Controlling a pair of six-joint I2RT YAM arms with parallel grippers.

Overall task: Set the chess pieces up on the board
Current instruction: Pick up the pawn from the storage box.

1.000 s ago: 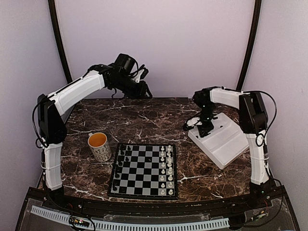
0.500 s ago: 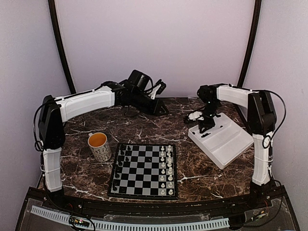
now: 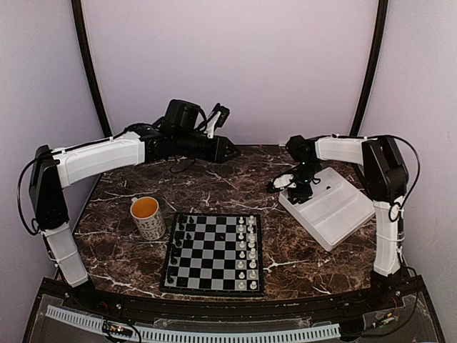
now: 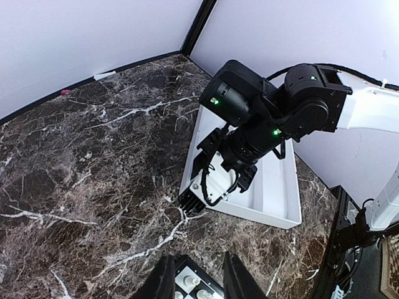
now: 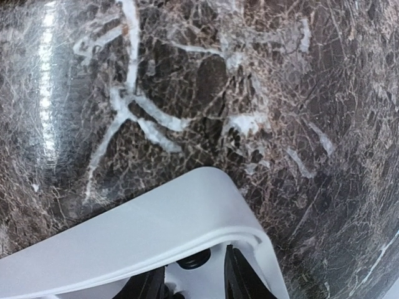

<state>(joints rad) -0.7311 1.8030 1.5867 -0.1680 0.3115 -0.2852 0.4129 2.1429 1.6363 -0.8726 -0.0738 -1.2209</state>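
Note:
The board (image 3: 214, 251) lies at the table's near middle. Black chess pieces (image 3: 183, 236) stand along its left side and white ones (image 3: 247, 250) along its right. My right gripper (image 3: 298, 191) hangs low over the far-left corner of the white tray (image 3: 335, 207). In the right wrist view its fingers (image 5: 240, 277) stand apart either side of a small black piece (image 5: 196, 260) lying inside the tray corner (image 5: 187, 212). My left gripper (image 3: 230, 150) is raised over the back of the table, its jaws (image 4: 198, 256) apart with nothing between them.
A patterned mug (image 3: 148, 217) with an orange inside stands left of the board. The tray sits tilted at the right, near the right arm's upright link. In the left wrist view the right arm's wrist (image 4: 262, 124) hangs over the tray (image 4: 274, 199).
The left arm has stretched out; its gripper swung down to the right, then back a little. The right gripper has shifted slightly at the tray's corner.

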